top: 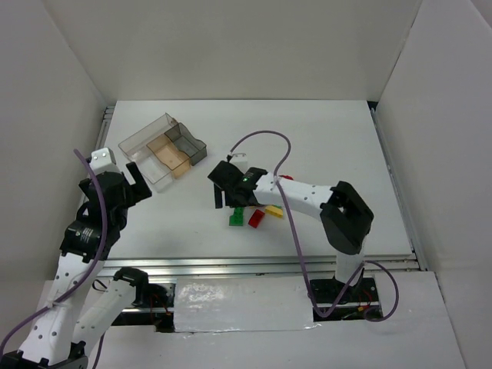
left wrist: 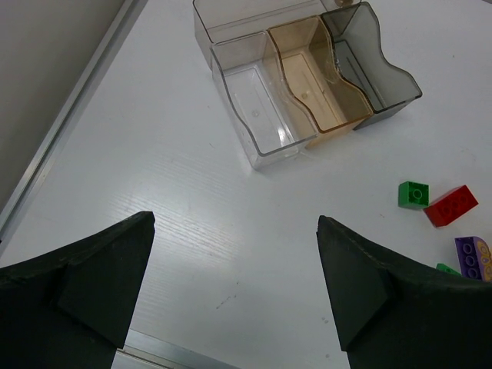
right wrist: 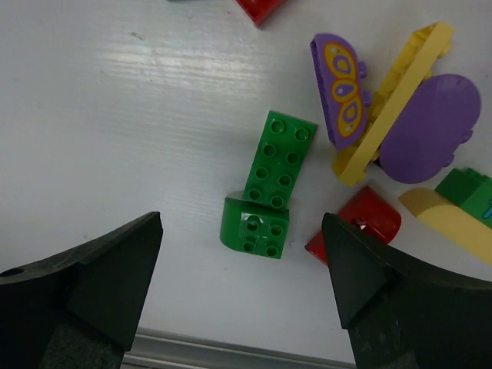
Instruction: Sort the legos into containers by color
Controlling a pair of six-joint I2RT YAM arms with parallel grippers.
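Note:
The clear tray (top: pixel 135 143) stands at the back left; in the left wrist view its clear (left wrist: pixel 257 104), tan (left wrist: pixel 311 73) and smoky grey (left wrist: pixel 369 65) compartments look empty. My left gripper (top: pixel 138 181) is open and empty just in front of the tray, over bare table (left wrist: pixel 236 223). My right gripper (top: pixel 223 197) is open above the lego pile. Two green bricks (right wrist: pixel 280 160) (right wrist: pixel 256 231) lie between its fingers (right wrist: pixel 242 221), not gripped. Purple pieces (right wrist: pixel 342 88) (right wrist: pixel 427 127), a yellow plate (right wrist: pixel 392 104) and red bricks (right wrist: pixel 357 223) lie to the right.
In the top view, green (top: pixel 237 217), red (top: pixel 256 218) and yellow (top: pixel 274 211) bricks lie mid-table by the right arm. A metal rail (top: pixel 269 265) runs along the near table edge. White walls enclose the table on three sides.

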